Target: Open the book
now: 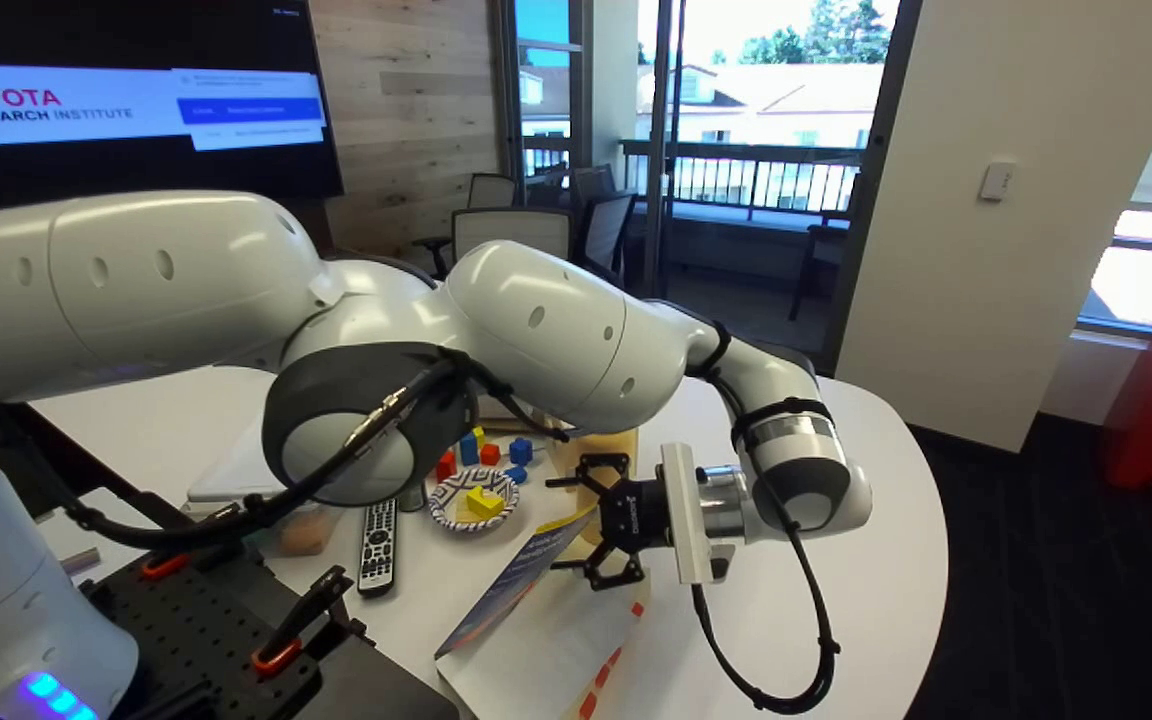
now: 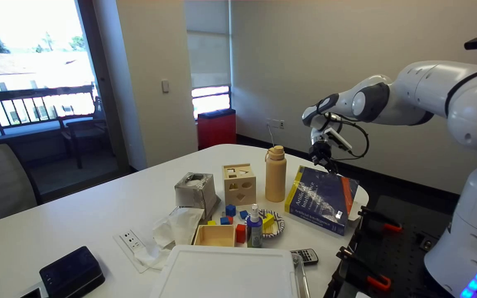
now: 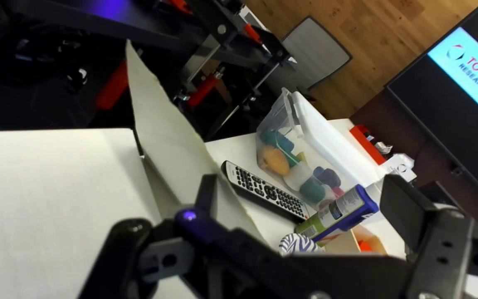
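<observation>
Where an exterior view looks across the workspace, a thick, large paperback book [image 1: 541, 622] lies on the smooth white tabletop [image 1: 866, 580], its dark blue cover [image 1: 516, 583] tilted part-way up off a pale page [image 1: 556, 655]. My black two-fingered gripper [image 1: 556, 524] points sideways near the raised edge, jaws spread wide, holding nothing. I judge the book heavy enough to lie steady while its cover swings. The large black wall screen [image 1: 136, 105] reads "TOYOTA RESEARCH INSTITUTE".

In an exterior view, the spine [image 2: 317, 221] faces the camera and the gripper is at the far, free edge. The cover's sheen suggests a slippery gloss, so I would nudge that edge up from beneath rather than pinch it. White lettering says "Artificial Intelligence" on cover and spine; the spine adds "A Modern Approach". An orange-red band [image 2: 349, 192] crosses one end.

In the wrist view, the cover's cream underside rises at a slant; it looks thin, light and springy, easily creased by a hard squeeze. One finger [image 3: 209, 193] overlaps it on the page side; whether they touch, I cannot tell. The screen's words are cut off here, and the slim blue-and-green spray bottle [image 3: 336, 214] has print too small to read.
</observation>
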Controlling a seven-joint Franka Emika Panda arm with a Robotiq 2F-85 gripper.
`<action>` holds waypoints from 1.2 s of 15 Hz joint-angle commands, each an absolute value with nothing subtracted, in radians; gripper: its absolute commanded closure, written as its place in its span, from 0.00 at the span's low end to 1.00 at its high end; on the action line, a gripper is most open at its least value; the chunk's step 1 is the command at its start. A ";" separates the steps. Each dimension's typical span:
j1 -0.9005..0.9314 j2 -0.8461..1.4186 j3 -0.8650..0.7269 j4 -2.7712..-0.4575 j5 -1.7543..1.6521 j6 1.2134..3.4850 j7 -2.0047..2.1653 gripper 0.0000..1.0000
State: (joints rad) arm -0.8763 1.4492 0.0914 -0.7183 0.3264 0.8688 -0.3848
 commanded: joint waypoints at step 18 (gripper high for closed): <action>-0.780 1.366 0.106 -0.943 0.330 0.845 -0.371 0.00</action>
